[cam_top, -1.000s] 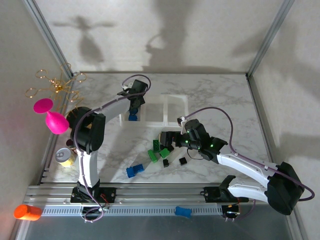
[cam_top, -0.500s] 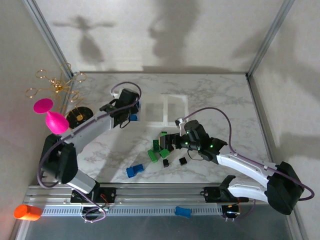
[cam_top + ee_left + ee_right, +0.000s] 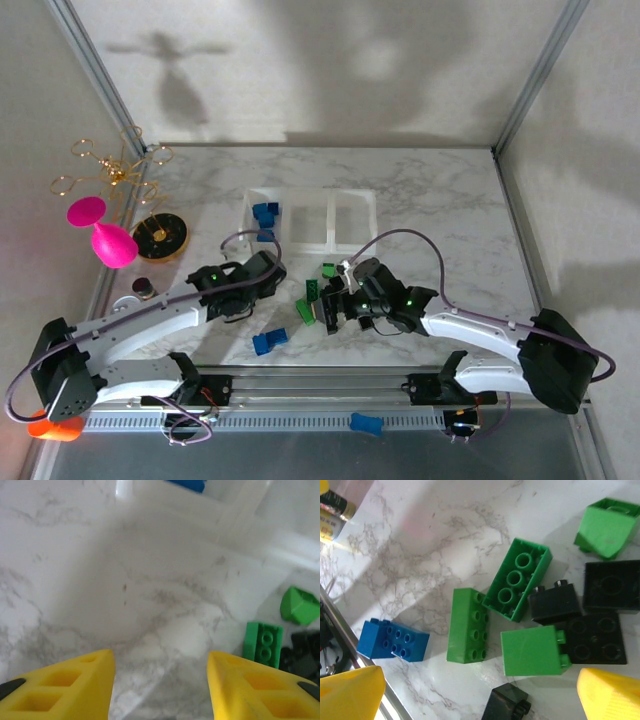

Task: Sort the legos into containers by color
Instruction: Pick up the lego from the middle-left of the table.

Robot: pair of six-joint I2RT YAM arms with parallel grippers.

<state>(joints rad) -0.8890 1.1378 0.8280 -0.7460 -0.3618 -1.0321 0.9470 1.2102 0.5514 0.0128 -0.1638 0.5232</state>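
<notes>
Left end effector (image 3: 160,680) first: the yellow fingers are spread apart and nothing's pinched, only bare tabletop (image 3: 100,590) is seen between them. A loose blue brick (image 3: 270,341) is seen lying just behind it, toward the bases, about as near to one arm as the other. The containers (image 3: 352,192) are found ahead of it, with at least three blue bricks (image 3: 265,212) already sat in the leftmost compartment. The green and black pile (image 3: 312,291) is off to its right and directly under the right end effector (image 3: 480,695), which is opened wide and empty, so that arm is judged nearer. One green brick (image 3: 467,625) is laid just ahead of that gap, long axis across the closing line, so it'd likely be gripped on its long sides.
</notes>
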